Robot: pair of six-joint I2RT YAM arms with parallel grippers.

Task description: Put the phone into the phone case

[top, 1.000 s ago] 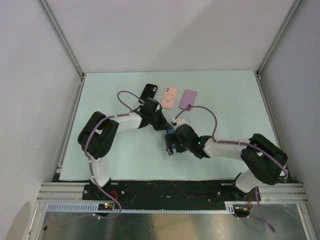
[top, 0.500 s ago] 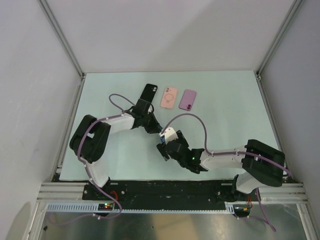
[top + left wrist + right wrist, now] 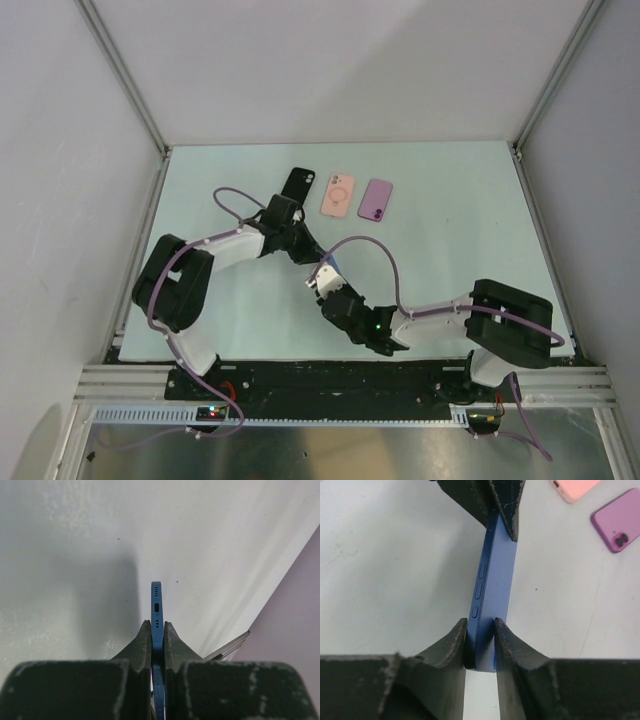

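Holds blue phone [image 3: 492,595] on edge above desk [image 3: 450,200] with left jaws clamped and right jaws closing on its opposite ends.

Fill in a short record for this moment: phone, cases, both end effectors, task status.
phone: blue phone, turned on edge, held by the left end effector
left end effector: shut on the blue phone
right end effector: closing on the blue phone, fingers over both faces
cases: black case, pink case, purple case, lying flat in a row at the far side of the table, none touched
task status: blue phone not yet in any case
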